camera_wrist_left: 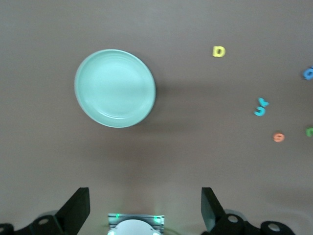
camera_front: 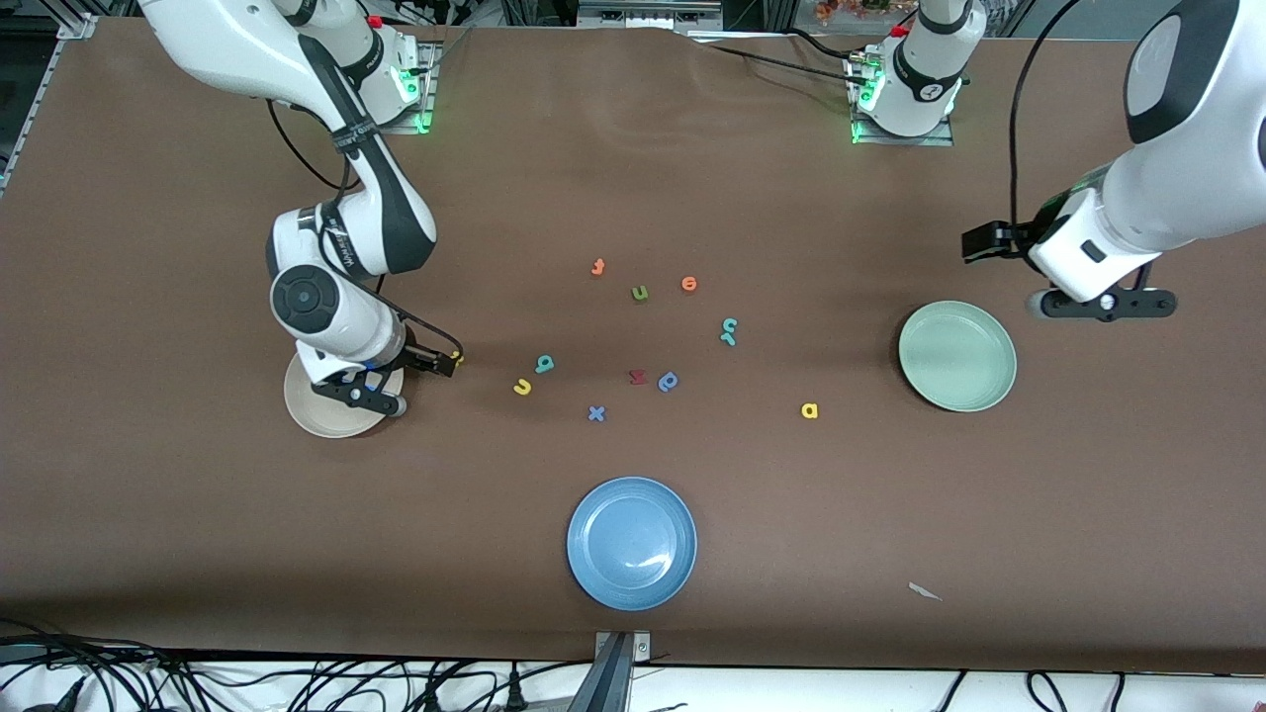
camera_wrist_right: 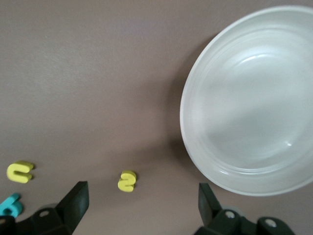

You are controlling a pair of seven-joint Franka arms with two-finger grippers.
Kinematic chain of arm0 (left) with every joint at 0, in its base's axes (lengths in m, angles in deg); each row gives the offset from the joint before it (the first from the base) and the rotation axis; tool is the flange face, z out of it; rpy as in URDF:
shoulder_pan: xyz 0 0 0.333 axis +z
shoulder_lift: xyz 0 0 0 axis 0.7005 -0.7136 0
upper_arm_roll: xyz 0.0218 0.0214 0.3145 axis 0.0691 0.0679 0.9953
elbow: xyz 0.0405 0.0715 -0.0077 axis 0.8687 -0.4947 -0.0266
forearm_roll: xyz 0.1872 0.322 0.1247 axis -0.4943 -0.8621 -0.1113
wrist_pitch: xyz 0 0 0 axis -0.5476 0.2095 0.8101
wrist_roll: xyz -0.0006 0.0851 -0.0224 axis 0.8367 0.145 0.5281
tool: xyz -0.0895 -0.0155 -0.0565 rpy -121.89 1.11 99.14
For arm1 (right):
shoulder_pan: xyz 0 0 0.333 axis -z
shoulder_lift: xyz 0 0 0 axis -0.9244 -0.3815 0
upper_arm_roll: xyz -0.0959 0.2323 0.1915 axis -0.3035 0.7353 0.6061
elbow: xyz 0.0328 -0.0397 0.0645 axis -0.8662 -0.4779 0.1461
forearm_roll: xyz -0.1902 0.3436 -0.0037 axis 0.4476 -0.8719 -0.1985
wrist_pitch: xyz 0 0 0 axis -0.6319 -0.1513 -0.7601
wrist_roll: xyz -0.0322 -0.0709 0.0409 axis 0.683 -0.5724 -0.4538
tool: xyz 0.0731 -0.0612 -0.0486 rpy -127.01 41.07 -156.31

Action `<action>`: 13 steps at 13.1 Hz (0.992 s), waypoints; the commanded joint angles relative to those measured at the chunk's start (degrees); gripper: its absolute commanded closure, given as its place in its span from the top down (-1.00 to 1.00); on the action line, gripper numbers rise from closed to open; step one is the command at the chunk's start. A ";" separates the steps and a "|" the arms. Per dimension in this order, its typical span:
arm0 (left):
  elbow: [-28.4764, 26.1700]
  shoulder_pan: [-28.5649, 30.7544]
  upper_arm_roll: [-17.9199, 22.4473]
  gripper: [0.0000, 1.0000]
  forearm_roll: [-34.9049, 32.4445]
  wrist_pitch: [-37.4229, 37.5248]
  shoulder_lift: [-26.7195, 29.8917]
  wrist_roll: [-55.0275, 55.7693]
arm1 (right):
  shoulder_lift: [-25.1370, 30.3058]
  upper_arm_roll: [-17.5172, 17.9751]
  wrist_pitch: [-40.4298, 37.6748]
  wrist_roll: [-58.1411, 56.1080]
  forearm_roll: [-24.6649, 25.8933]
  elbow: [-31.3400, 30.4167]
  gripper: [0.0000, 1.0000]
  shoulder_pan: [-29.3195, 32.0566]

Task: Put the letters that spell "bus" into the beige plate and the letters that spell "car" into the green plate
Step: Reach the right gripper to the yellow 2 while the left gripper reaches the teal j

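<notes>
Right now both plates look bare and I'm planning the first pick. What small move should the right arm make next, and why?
Probably lower the right claw onto the yellow s. The claw is open above the table beside the beige plate, and the s lies between its fingers in the right wrist view, closer than the yellow u. The plate holds nothing yet.

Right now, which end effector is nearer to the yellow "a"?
Left. The left end effector hangs past the green plate, at the left arm's end, near the yellow "a". The right end effector is over the beige plate, at the right arm's end.
</notes>
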 commanded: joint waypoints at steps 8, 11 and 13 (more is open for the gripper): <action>-12.94 -9.20 0.21 1.00 3.11 -19.12 -5.27 1.36 | -3.20 1.59 13.94 5.43 -0.86 -4.87 0.93 -1.37; -17.77 -12.19 0.13 1.00 3.29 -29.22 -7.12 5.05 | -3.91 1.59 14.56 5.52 -0.86 -4.95 0.81 -1.37; -18.23 -13.78 0.13 1.00 3.37 -33.63 -9.57 7.25 | -4.00 1.59 14.48 5.44 -0.86 -5.65 0.72 -1.37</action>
